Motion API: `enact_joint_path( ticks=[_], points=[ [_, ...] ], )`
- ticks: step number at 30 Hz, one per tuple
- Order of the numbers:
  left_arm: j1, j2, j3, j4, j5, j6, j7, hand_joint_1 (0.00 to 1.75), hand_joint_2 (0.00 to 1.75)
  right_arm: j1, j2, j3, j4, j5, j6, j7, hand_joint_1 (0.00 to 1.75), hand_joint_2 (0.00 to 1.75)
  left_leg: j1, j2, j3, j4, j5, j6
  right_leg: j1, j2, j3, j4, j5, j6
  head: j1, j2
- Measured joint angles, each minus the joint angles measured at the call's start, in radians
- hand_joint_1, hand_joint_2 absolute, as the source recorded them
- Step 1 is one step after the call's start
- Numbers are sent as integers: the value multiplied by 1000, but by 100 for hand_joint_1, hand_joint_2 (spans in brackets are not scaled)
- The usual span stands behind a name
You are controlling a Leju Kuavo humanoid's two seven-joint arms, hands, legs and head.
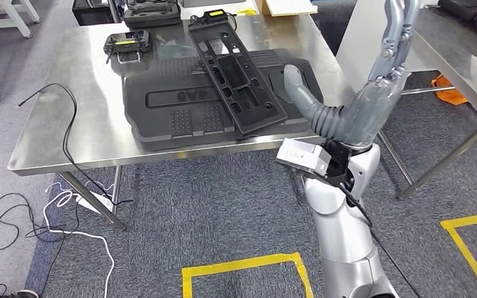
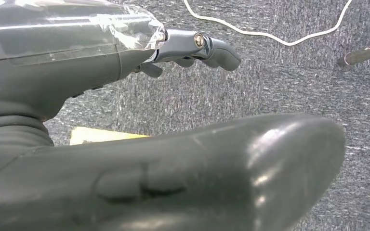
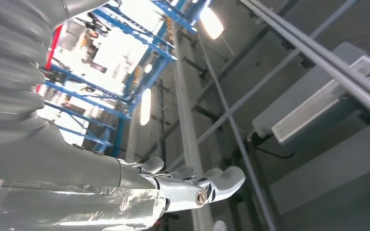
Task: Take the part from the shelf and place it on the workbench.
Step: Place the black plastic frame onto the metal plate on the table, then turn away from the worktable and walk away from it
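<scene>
The long black part (image 1: 236, 74) is lying across a black tray (image 1: 161, 105) on the steel workbench (image 1: 56, 124), upper centre of the head view, so placing looks done. The right hand (image 1: 372, 99) is standing raised at centre right, fingers apart, holding nothing. The left hand (image 2: 125, 72) is hanging over carpet, fingers loose and empty. Next, probably, it needs lowering the arm.

Workbench (image 1: 81, 118) brushed shiny metal; part (image 1: 236, 74) matt black moulded plastic; carpet (image 1: 211, 205) rough grey weave.

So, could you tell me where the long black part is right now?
In the head view, the long black part lies diagonally on the larger black panel on the steel workbench, left of the raised right hand.
</scene>
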Motion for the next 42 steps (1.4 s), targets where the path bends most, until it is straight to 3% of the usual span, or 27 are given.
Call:
enact_joint_path(
  ticks=[2, 4, 7, 9, 10, 11, 13, 15, 18, 19, 21, 23, 24, 25, 26, 28, 30, 32, 34, 36, 38, 39, 40, 41, 42],
  points=[
    [0, 0, 0, 0, 0, 0, 0, 0, 0, 0, 0, 0, 0, 0, 0, 0, 0, 175, -1, 0, -4, 0, 4, -12, -1, 1, -6, -5, 8, -11, -1, 0],
    [0, 0, 0, 0, 0, 0, 1, 0, 0, -1, 1, 0, 0, 0, 0, 0, 0, 175, -1, -3, -15, 31, -25, -22, -7, -2, -10, -11, 19, -23, -6, 0],
    [1, 0, 0, 0, 0, 0, 1, 0, 0, 0, 2, 0, 1, 0, 0, 0, 0, 175, 4, -4, -79, 204, -131, -35, -7, -6, -23, -13, 30, -34, -16, 0],
    [2, 0, 0, 0, 0, 0, 2, 0, 0, 1, 2, 0, 3, 0, 0, 0, 0, 175, 5, -4, -102, 285, -160, -39, -6, -8, -32, -11, 35, -34, -18, 0],
    [2, 0, 0, 0, 0, 0, 2, 0, 0, 1, 2, 0, 4, 0, 0, 0, 0, 175, 6, -4, -86, 268, -146, -39, -6, -8, -36, -9, 37, -33, -19, 0],
    [2, 0, 0, 0, 0, 0, 3, 0, 0, 1, 2, 0, 5, 0, 0, 0, 0, 175, 6, -4, -52, 215, -118, -37, -6, -7, -38, -6, 38, -31, -19, 0],
    [1, 0, 0, 0, 0, 0, 4, 0, 0, 1, 2, 0, 5, -1, 0, -1, 0, 175, 6, -4, 26, 70, -67, -32, -4, -7, -43, 2, 39, -26, -21, 0],
    [0, 0, 0, 0, 0, 0, 5, 0, 0, 0, 2, 0, 5, -1, 0, -3, 0, 175, 3, -5, 55, 0, -53, -24, -1, -7, -50, 8, 42, -17, -21, 0],
    [2, 0, 0, 0, 0, 0, 7, 0, 0, 0, 2, 0, 6, -1, 0, -3, 0, 175, 2, -4, 50, -6, -45, -6, -2, -7, -56, 10, 45, -1, -21, 0],
    [1, 0, 0, 0, 0, 0, 7, 0, 0, 0, 2, 0, 6, -1, 0, -3, 0, 175, 3, -3, 47, -9, -39, 2, -3, -6, -61, 23, 33, 4, -18, 0],
    [-1, 0, 0, 0, 0, 0, 7, 0, 0, 0, 2, 0, 6, -1, 0, -3, 0, 175, 5, 1, 38, -13, -29, 16, -6, -3, -93, 104, -28, 13, -10, 0],
    [-2, 0, 0, 0, 0, 0, 7, 0, 0, 2, 2, 0, 6, -1, 0, -3, 0, 175, 4, 2, 27, -12, -22, 21, -7, -2, -144, 237, -100, 19, -4, 0],
    [-2, 0, 0, 0, 0, 0, 8, 0, 0, 4, 2, 0, 6, -2, 0, -3, 0, 175, 3, 2, 22, -11, -19, 21, -8, -2, -158, 282, -116, 21, -2, 0],
    [-2, 0, 0, 0, 0, 0, 8, 0, 0, 6, 2, 0, 6, -2, 0, -3, 0, 175, 3, 3, 18, -10, -17, 21, -8, -2, -155, 292, -113, 20, -1, 0],
    [-2, 0, 0, 0, 0, 0, 8, 0, 0, 7, 1, 0, 6, -2, 0, -3, 0, 175, 3, 2, 16, -9, -15, 20, -8, -2, -133, 262, -92, 18, 0, 0],
    [-2, 0, 0, 0, 0, 0, 9, 0, 0, 6, 1, 0, 6, -2, 0, -4, 0, 175, 2, 2, 14, -6, -13, 16, -8, -2, -49, 118, -30, 12, 2, 0],
    [-3, 0, 0, 0, 0, 0, 9, 0, 0, 5, 1, 0, 6, -2, 0, -5, 0, 175, 0, 1, 9, -2, -9, 8, -4, -1, 1, 12, -1, 4, 3, 0],
    [-4, 0, 0, 0, 0, 0, 9, 0, 0, 5, 1, 0, 6, -1, 0, -4, 0, 175, -2, 2, 4, -2, -2, -5, 1, 1, -1, -3, 2, -2, 2, 0],
    [-4, 0, 0, 0, 0, 0, 9, 0, 0, 5, 1, 0, 6, -1, 0, -3, 0, 175, -2, 1, -1, 6, -10, -16, -4, 0, -5, -9, 12, -14, 0, 0],
    [-4, 0, 0, 0, 0, 0, 9, 0, 0, 5, 1, 0, 6, -1, 0, -3, 0, 175, -1, -1, -25, 71, -61, -25, -9, -3, -11, -16, 23, -27, -7, 0],
    [-3, 0, 0, 0, 0, 0, 9, 0, 0, 5, 1, 0, 6, -1, 0, -3, 0, 175, 2, -2, -73, 202, -137, -32, -7, -5, -22, -14, 30, -32, -15, 0],
    [-2, 0, 0, 0, 0, 0, 9, 0, 0, 6, 1, 0, 6, -1, 0, -3, 0, 175, 3, -2, -91, 257, -160, -34, -6, -6, -28, -12, 33, -33, -16, 0],
    [-1, 0, 0, 0, 0, 0, 9, 0, 0, 7, 1, 0, 6, -1, 0, -2, 0, 175, 3, -2, -94, 280, -164, -34, -6, -6, -34, -9, 35, -32, -18, 0],
    [0, 0, 0, 0, 0, 0, 9, 0, 0, 7, 0, 0, 6, -1, 0, -2, 0, 175, 3, -2, -76, 260, -149, -33, -6, -5, -38, -7, 37, -31, -19, 0],
    [0, 0, 0, 0, 0, 0, 9, 0, 0, 7, 0, 0, 6, -1, 0, -2, 0, 175, 3, -2, -41, 203, -119, -31, -6, -5, -40, -4, 38, -29, -20, 0]
  ],
)
